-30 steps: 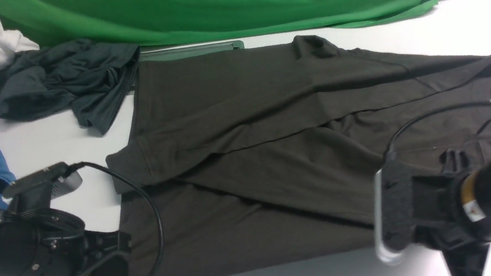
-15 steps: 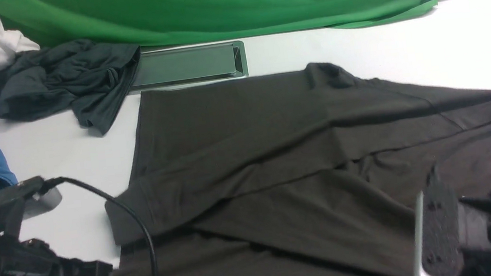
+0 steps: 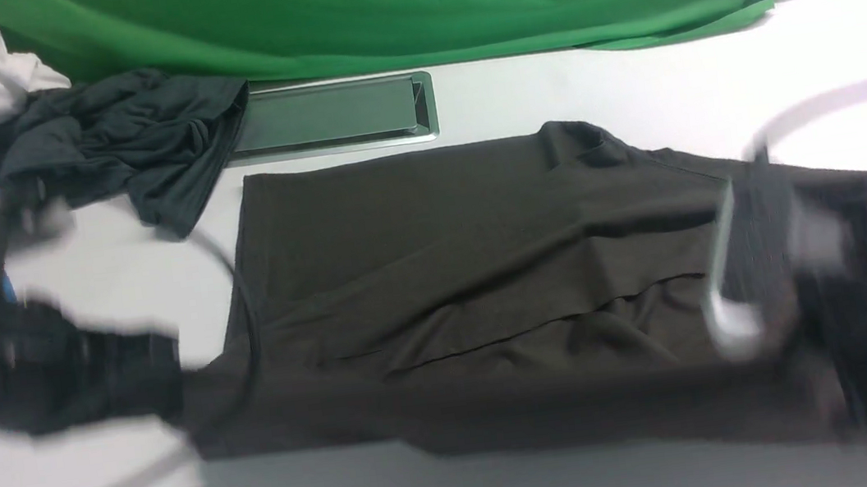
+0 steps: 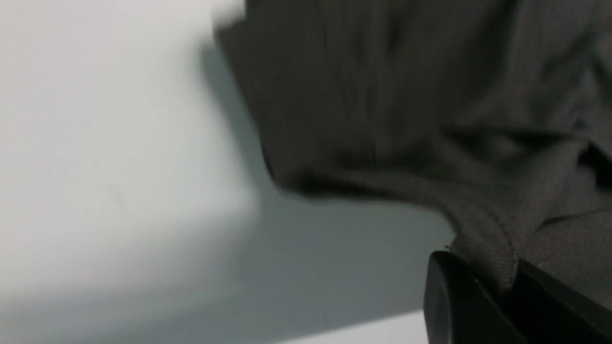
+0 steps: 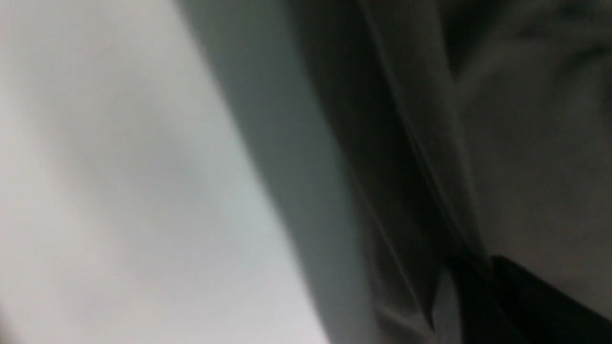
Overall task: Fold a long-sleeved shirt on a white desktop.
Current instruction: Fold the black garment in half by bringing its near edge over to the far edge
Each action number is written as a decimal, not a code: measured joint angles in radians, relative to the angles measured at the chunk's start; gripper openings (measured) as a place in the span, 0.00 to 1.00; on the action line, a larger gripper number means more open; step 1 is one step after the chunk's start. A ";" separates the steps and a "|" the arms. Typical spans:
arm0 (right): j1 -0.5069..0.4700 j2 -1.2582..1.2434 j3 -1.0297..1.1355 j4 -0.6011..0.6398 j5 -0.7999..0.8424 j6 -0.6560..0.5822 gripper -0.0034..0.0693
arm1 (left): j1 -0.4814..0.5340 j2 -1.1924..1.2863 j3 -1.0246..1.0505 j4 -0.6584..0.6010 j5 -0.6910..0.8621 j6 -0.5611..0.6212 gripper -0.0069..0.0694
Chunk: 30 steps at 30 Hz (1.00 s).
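Long-sleeved shirt (image 3: 470, 272) lies across the white desktop (image 3: 547, 89), its far edge flat just short of the cable tray (image 3: 327, 116) and its near edge lifted. My left gripper (image 4: 495, 279) is clamped on the hem. My right gripper (image 5: 471, 274) pinches the opposite end. I see bare surface along the near side.

You're working at a robot test setup in a lab or studio: a green cloth backdrop (image 3: 404, 7) is clipped up behind a white counter (image 3: 588, 84), a metal cable tray (image 3: 327, 116) is sunk into it, and spare garments (image 3: 115, 142) are heaped aside.
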 joint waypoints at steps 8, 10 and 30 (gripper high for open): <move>-0.127 0.298 -0.409 -0.010 0.002 -0.150 0.08 | -0.001 0.337 -0.400 0.030 0.003 0.014 0.15; -0.149 0.392 -0.521 -0.012 0.003 -0.190 0.08 | -0.001 0.448 -0.514 0.035 0.001 0.029 0.15; -0.234 0.848 -0.876 -0.029 -0.157 0.094 0.57 | -0.010 0.999 -0.962 0.096 -0.185 0.049 0.81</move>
